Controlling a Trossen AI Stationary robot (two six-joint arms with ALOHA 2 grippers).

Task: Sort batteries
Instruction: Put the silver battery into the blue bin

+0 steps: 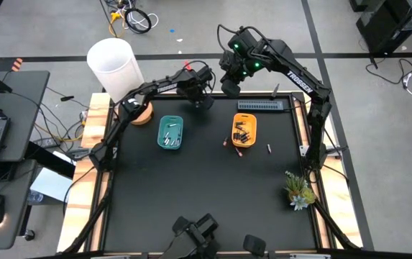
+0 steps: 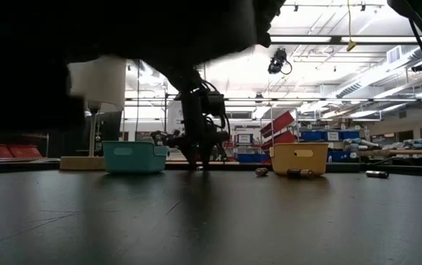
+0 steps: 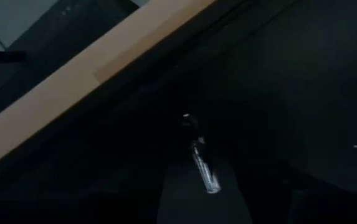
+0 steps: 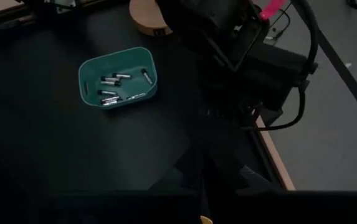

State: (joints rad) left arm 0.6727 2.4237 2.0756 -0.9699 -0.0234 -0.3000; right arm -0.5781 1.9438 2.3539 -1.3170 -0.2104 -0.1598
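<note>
My table, and what sits on it

The black table (image 1: 191, 187) carries a teal tray (image 1: 170, 132) and a yellow tray (image 1: 244, 130) side by side toward the far edge, loose batteries (image 1: 269, 148) just beside the yellow one, a keyboard (image 1: 262, 106) along the far edge, a plant (image 1: 298, 191) at the right edge.

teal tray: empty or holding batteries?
Holding batteries. The teal tray has several silvery batteries lying inside it, also seen from above.

2 trays (image 1: 170, 133) of batteries (image 1: 243, 134) on black table (image 1: 191, 187)
</note>
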